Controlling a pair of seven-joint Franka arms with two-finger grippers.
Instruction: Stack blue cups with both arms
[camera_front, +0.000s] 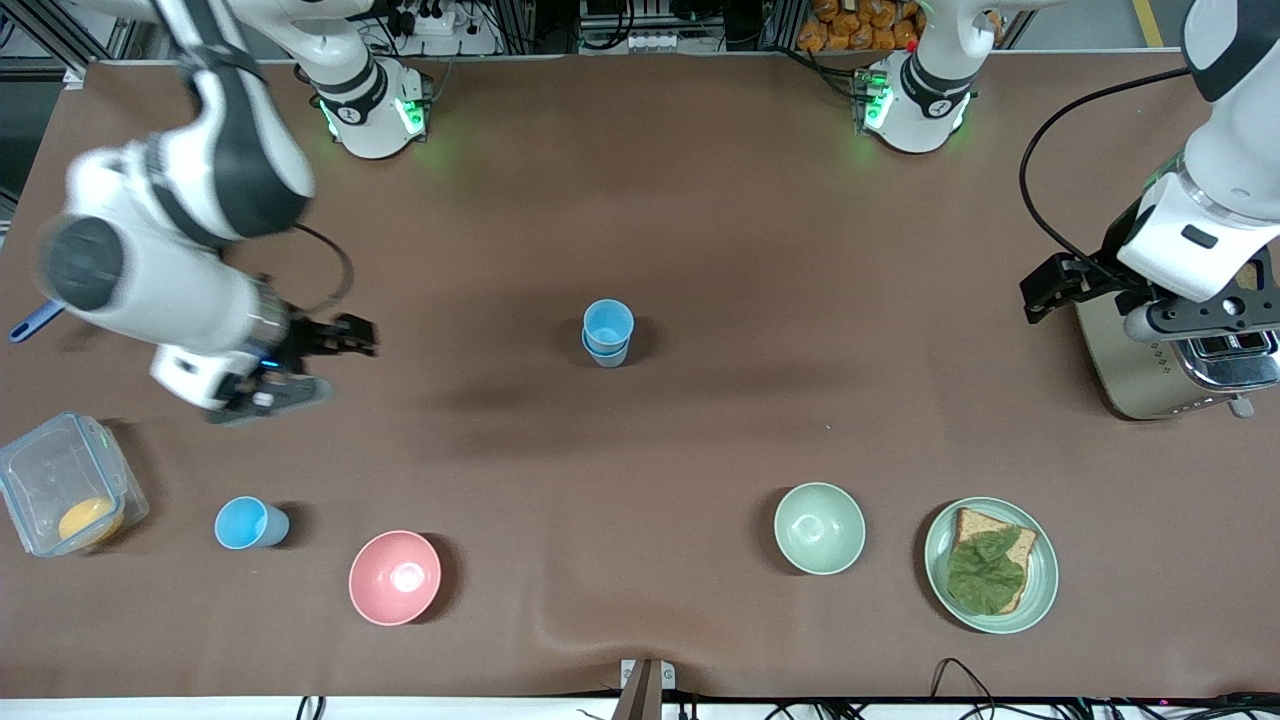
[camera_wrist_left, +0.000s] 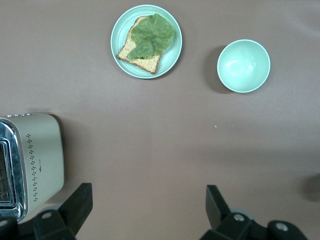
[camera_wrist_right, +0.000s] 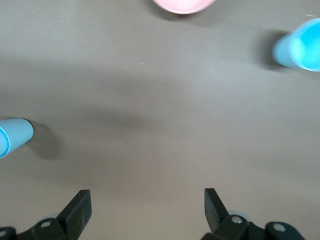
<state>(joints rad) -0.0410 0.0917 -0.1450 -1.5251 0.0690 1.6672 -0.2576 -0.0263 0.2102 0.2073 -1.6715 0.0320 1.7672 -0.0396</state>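
Two blue cups stand nested as a stack (camera_front: 607, 333) at the table's middle, the lower one greyer-blue; the stack shows at the edge of the right wrist view (camera_wrist_right: 12, 136). A single blue cup (camera_front: 250, 523) stands nearer the front camera toward the right arm's end, beside the pink bowl; it also shows in the right wrist view (camera_wrist_right: 304, 46). My right gripper (camera_front: 360, 337) is open and empty over bare table between the stack and the single cup (camera_wrist_right: 147, 197). My left gripper (camera_front: 1032, 298) is open and empty beside the toaster (camera_wrist_left: 148, 192).
A pink bowl (camera_front: 395, 577) and a pale green bowl (camera_front: 819, 528) sit near the front edge. A plate with bread and lettuce (camera_front: 990, 565) is beside the green bowl. A toaster (camera_front: 1170, 365) stands at the left arm's end. A clear container (camera_front: 62, 485) is at the right arm's end.
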